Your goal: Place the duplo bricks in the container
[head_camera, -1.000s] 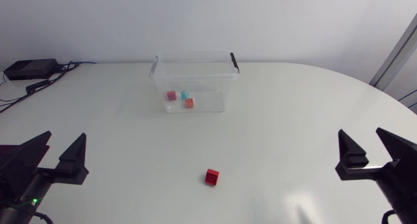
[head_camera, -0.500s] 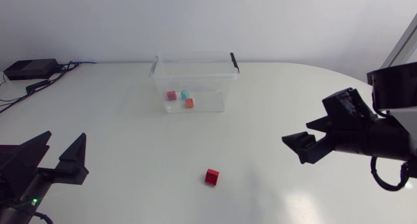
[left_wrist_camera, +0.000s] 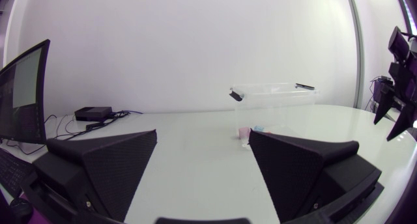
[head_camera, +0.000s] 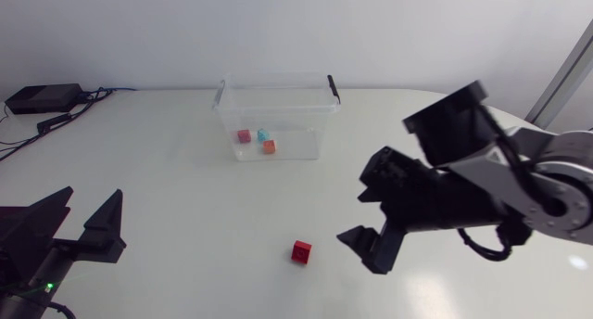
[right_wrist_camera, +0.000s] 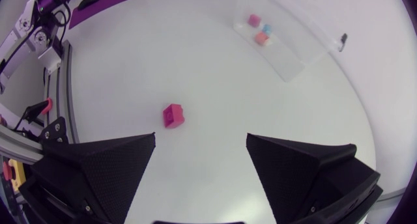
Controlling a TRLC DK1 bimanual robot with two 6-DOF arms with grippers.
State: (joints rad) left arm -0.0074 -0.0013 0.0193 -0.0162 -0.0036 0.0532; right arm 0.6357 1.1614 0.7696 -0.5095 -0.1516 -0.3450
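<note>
the right gripper (head_camera: pixel 357 217) hangs above the white tabletop (head_camera: pixel 185 189), its two black wedge fingers spread wide and holding nothing. its arm comes in from the right. the gripper sits on the near side of the clear plastic container (head_camera: pixel 276 83), out past that box's right-hand corner.

just beside the gripper, also well to the near side of the container, a single red duplo brick (head_camera: pixel 301 252) lies on the tabletop, touching nothing. in the right wrist view the brick (right_wrist_camera: pixel 173 115) sits a little ahead of one fingertip and apart from it, not between the fingers.

inside the container, three small bricks cluster on its floor: a pink brick (head_camera: pixel 244 135), a light blue brick (head_camera: pixel 262 133) and an orange brick (head_camera: pixel 269 146). black clips sit at either end of the rim.

the left gripper (head_camera: pixel 91 197) is held well above the tabletop, well apart from the container on its near left side, fingers spread and gripping nothing. a small black box with cables (head_camera: pixel 42 98) lies far to the container's left.
</note>
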